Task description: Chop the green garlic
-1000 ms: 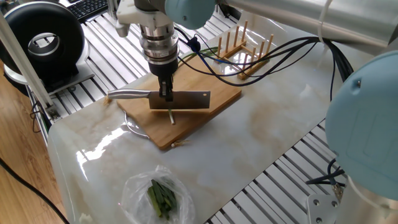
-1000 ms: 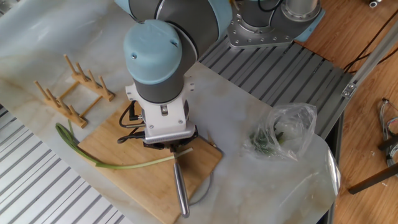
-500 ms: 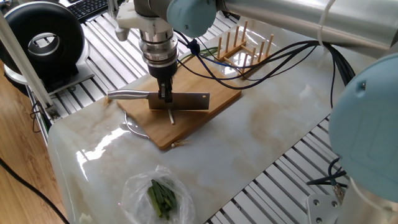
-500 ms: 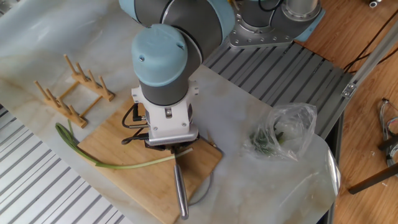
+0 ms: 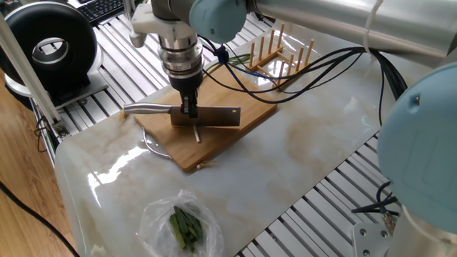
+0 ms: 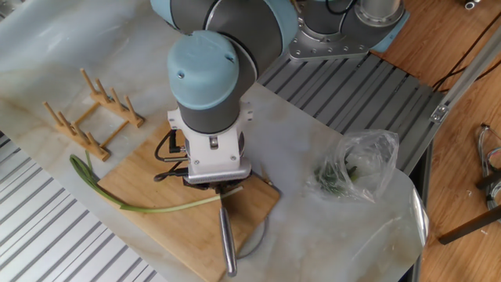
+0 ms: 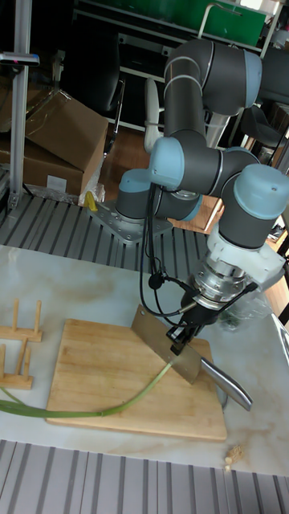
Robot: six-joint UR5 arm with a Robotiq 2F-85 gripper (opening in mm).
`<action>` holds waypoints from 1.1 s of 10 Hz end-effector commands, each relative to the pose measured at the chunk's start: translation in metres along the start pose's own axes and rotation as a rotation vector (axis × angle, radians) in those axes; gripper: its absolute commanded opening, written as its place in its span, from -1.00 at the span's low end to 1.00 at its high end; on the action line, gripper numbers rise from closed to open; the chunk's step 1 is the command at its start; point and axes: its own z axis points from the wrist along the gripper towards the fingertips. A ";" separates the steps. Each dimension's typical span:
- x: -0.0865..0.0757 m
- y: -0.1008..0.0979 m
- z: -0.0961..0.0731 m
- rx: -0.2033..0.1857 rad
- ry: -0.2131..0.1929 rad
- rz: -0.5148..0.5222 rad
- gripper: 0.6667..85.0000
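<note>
The tool [image 7: 181,336] is closed on the spine of a knife [image 7: 172,346], whose blade is set across the white end of the garlic [image 7: 128,398] on the board [image 7: 96,361]. A cut is judged to be in hand; next, a firm downward press through the stalk is called for.

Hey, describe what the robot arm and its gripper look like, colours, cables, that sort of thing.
The arm is built of dark grey tubular links with rounded light blue joint caps. At the wrist sits a white block above a ribbed silver metal cylinder. Black cables loop loosely down alongside it. The gripper is small, black and two-fingered.
</note>
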 end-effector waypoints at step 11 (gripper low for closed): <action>-0.014 0.000 -0.020 0.054 -0.003 0.067 -0.98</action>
